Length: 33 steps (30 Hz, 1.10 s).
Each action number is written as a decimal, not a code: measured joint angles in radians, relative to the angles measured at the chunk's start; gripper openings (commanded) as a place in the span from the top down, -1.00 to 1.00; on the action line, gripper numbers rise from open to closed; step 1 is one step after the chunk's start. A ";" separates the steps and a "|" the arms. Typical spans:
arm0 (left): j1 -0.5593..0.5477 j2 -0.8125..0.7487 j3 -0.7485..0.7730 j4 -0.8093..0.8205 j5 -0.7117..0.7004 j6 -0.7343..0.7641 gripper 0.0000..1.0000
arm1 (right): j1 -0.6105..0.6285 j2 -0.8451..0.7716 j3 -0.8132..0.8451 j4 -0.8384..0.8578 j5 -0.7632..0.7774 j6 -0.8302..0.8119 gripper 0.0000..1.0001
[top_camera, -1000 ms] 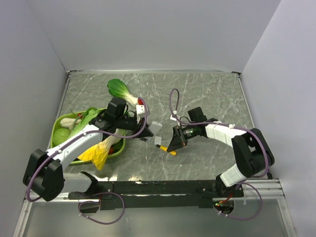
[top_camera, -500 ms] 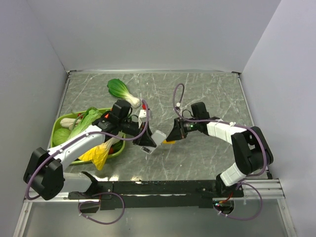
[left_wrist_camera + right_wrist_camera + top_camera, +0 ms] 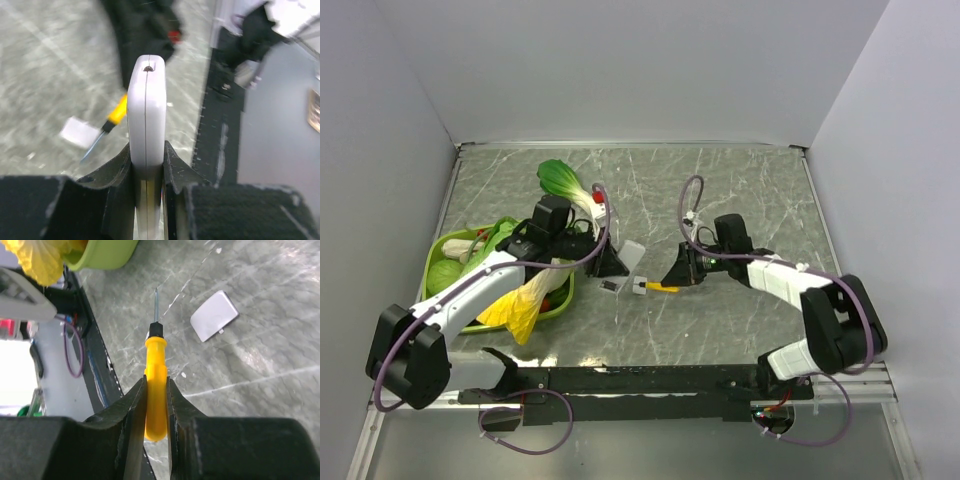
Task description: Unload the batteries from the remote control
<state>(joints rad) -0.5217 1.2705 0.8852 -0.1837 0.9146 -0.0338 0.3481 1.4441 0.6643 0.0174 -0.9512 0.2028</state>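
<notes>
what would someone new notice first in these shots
Mid-table, the left gripper clamps the white remote control edge-on, while the right gripper pinches a yellow screwdriver. A small grey cover lies loose on the marbled table near the screwdriver's tip. A green tray of leafy vegetables sits at the left.

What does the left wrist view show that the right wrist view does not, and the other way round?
Only the left wrist view shows the white remote control, held edge-on in the left hand. Only the right wrist view shows the green tray and a yellow leaf. Both show the yellow screwdriver, which the right hand clamps, the small grey cover lying near its tip, and the marble table.
</notes>
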 measured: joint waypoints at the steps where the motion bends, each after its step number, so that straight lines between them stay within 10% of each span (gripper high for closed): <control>1: 0.002 -0.002 0.000 -0.001 -0.025 -0.010 0.98 | 0.000 -0.031 -0.017 0.010 0.024 0.020 1.00; 12: 0.002 -0.148 -0.033 0.029 -0.309 -0.128 0.98 | 0.010 -0.334 -0.213 0.017 0.358 0.142 1.00; 26: 0.002 -0.133 -0.121 0.207 -0.342 -0.466 0.98 | 0.102 -0.721 -0.360 -0.038 0.587 0.314 1.00; 33: 0.002 -0.018 -0.127 0.216 -0.380 -0.565 0.98 | 0.106 -0.662 -0.389 -0.031 0.667 0.358 1.00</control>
<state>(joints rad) -0.5198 1.2522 0.7578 0.0326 0.5346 -0.5991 0.4541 0.7818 0.2752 -0.0132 -0.2840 0.5610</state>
